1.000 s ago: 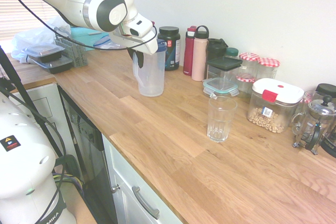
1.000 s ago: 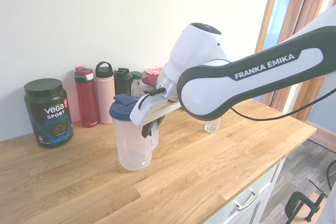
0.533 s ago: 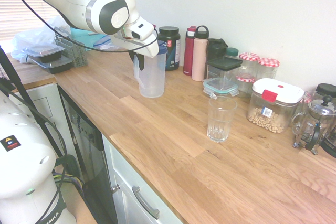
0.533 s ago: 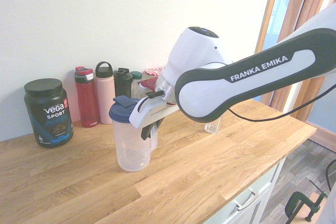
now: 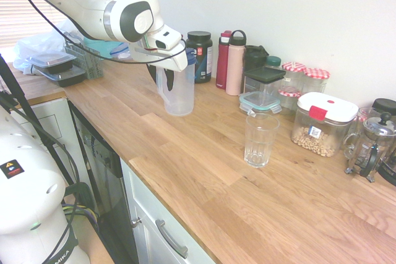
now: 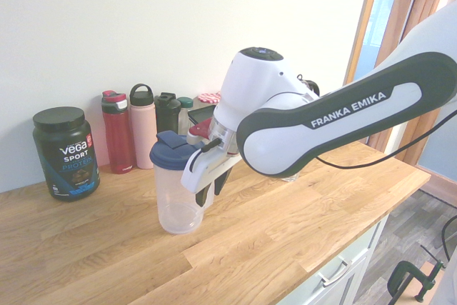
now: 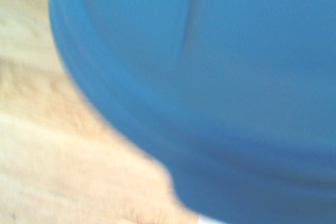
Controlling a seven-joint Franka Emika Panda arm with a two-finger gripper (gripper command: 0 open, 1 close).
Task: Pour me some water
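Wooden bench (image 5: pixel 204 171): nearest the front edge, an empty ribbed drinking glass (image 5: pixel 260 140) is stood upright, well apart from the jug. Clear plastic jug (image 5: pixel 178 88) with blue lid (image 6: pixel 171 151) is stood upright further left. The hand (image 6: pixel 207 192) is placed at the jug's upper side under the lid; the spread of its fingers cannot be told. Bottles (image 5: pixel 235 63) and a dark tub (image 5: pixel 200 56) are ranged along the far wall.

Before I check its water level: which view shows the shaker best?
Second exterior view: the shaker stands whole, blue lid and clear body. First exterior shows the arm hiding its lid. Wrist view shows only blurred blue lid.
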